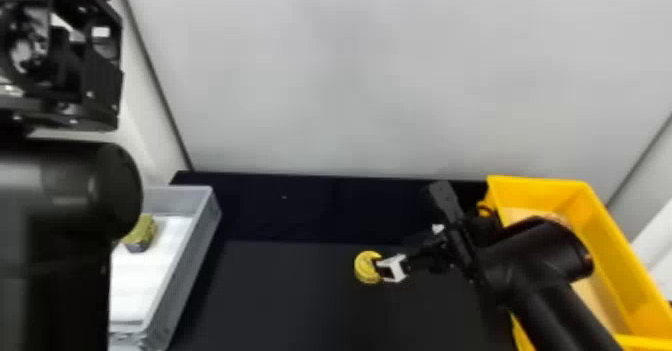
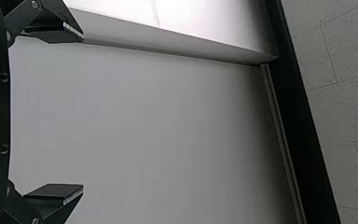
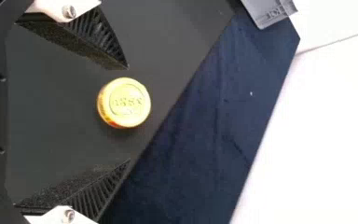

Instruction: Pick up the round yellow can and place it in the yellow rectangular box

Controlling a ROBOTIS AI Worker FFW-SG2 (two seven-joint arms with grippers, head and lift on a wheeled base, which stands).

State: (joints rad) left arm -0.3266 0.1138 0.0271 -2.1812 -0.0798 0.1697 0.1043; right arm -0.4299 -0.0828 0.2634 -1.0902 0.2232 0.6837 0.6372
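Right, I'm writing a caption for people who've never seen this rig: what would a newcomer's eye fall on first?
Probably the big yellow box at the robot's right, partly behind the right arm. Next, the small round yellow can, bright on the dark tabletop, with the right gripper open above it. The bulky black left arm looms at the head view's left edge.

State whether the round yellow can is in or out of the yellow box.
Out: the can sits on the dark table, outside the yellow box.
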